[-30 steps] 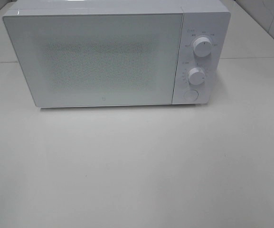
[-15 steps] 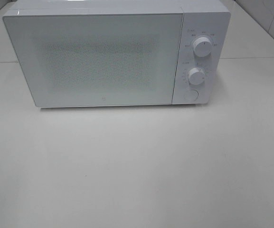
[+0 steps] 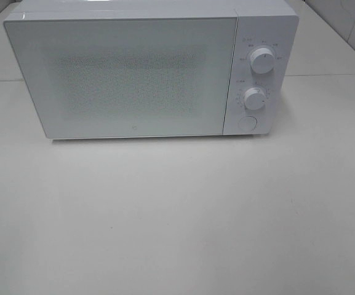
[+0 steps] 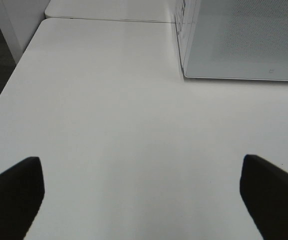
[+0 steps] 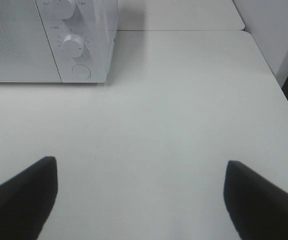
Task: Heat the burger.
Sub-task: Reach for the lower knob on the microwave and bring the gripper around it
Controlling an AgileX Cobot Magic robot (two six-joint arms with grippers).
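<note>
The burger is out of view in every frame. A white microwave (image 3: 140, 67) stands at the back of the table with its door shut; the speckled door window shows nothing clear inside. Two round knobs (image 3: 261, 61) and a round button (image 3: 247, 122) sit on its right panel. My left gripper (image 4: 141, 200) is open over bare table, near the microwave's (image 4: 243, 40) front left corner, nothing between its fingers (image 4: 14, 195). My right gripper (image 5: 139, 200) is open over bare table, in front of the microwave's (image 5: 49, 40) control panel, also empty. Neither arm shows in the exterior high view.
The white table (image 3: 177, 215) spreads in front of the microwave. A seam with a second table (image 5: 183, 20) runs behind it. The table's edge (image 4: 9, 85) drops to dark floor on the left, and another edge (image 5: 276, 75) lies at the right.
</note>
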